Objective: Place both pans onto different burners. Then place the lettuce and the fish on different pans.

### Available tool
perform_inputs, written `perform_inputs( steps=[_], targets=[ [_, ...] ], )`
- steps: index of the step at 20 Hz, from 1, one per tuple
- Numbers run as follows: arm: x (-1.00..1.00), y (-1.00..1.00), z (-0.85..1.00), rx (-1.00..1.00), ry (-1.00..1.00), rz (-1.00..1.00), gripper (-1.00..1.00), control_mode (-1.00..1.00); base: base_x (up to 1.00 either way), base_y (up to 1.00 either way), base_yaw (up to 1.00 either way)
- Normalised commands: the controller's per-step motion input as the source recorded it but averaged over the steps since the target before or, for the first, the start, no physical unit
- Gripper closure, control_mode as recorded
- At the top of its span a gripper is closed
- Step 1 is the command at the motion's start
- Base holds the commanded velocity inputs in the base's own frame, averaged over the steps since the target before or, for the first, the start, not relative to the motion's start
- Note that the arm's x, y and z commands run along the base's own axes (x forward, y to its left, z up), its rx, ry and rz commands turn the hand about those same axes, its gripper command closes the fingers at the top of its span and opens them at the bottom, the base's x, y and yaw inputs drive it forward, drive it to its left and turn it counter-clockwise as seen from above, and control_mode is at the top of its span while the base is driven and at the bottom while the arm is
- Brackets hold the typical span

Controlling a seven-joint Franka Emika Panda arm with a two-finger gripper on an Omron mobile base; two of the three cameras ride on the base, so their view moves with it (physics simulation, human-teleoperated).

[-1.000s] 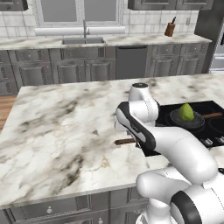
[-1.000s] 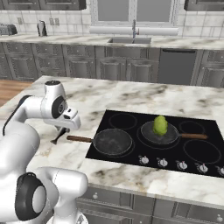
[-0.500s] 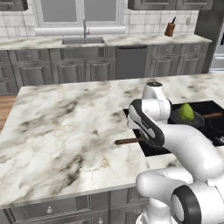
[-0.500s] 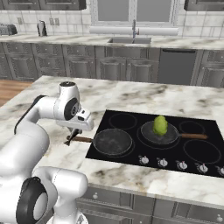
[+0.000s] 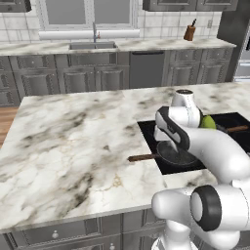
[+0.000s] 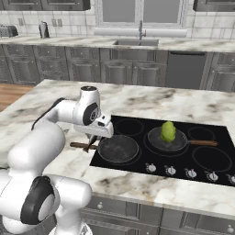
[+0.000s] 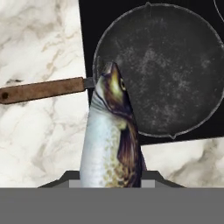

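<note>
My gripper [image 6: 93, 139] is shut on the fish [image 7: 111, 135], a silver-grey fish hanging head-down. It hovers just above the left rim of the empty dark pan [image 6: 118, 148], near where the pan's wooden handle [image 7: 41, 90] joins. That pan [image 7: 162, 70] sits on the front left burner, its handle reaching left over the marble. The second pan [image 6: 170, 142] rests on the middle burner and holds the yellow-green lettuce [image 6: 168, 131]; its handle [image 6: 204, 142] points right. In the left base view my arm covers part of the empty pan [image 5: 176, 155] and the lettuce [image 5: 209, 122].
The black cooktop [image 6: 137, 158] is set into a marble island. Bare burner rings show at the back left [image 6: 130, 127] and front right [image 6: 210, 158]. A row of silver knobs [image 6: 170, 170] runs along its front edge. Open marble counter [image 5: 73, 141] lies to the left.
My arm has swung right from over the marble toward the cooktop, carrying the fish. The gripper now hangs at the empty pan's left rim. Pans and lettuce have not moved.
</note>
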Motion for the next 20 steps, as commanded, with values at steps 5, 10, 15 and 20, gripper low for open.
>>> perform_inputs(
  steps=[5, 10, 15, 20],
  targets=[
    [0.16, -0.36, -0.12, 0.0, 0.03, 0.0, 1.0, -1.0, 0.0, 0.0, 0.0],
    [0.22, -0.21, -0.25, -0.01, 0.0, 0.0, 1.0, -1.0, 0.0, 0.0, 0.0],
    [0.19, -0.23, -0.3, -0.01, 0.0, 0.0, 1.0, -1.0, 0.0, 0.0, 0.0],
    [0.22, -0.22, -0.27, -0.01, 0.0, 0.0, 1.0, -1.0, 0.0, 0.0, 0.0]
  ],
)
